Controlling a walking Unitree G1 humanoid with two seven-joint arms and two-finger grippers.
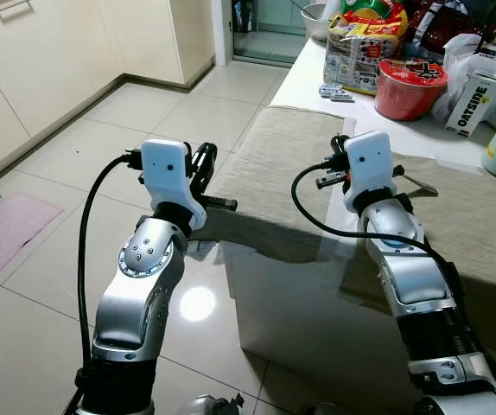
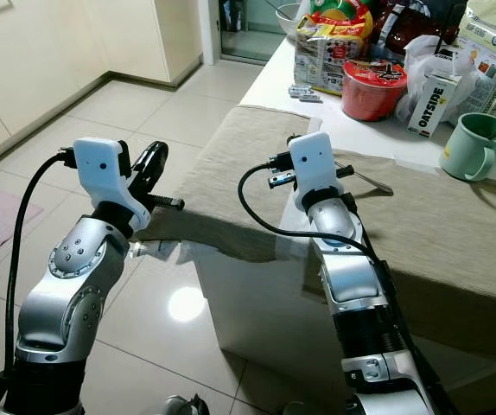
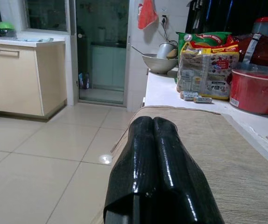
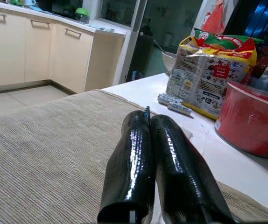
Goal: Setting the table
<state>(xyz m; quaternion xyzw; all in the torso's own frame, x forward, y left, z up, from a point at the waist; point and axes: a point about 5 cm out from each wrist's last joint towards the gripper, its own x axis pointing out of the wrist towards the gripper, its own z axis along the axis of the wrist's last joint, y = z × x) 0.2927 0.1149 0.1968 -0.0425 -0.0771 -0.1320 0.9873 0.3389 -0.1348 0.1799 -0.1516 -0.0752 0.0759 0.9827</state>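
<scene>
I have both arms raised over the near end of the table [image 1: 317,82], where a beige cloth [image 1: 282,156] is spread and drapes over the edge toward me. My left gripper [image 3: 159,140] is pressed shut at about ten o'clock, above the cloth's hanging corner; it is holding nothing. My right gripper [image 4: 150,140] is closed too, low over the cloth at one o'clock, with something thin and blue caught between its tips. I am holding both arms still above the cloth. The red bowl [image 1: 410,88] and green mug [image 2: 471,147] wait at two o'clock.
</scene>
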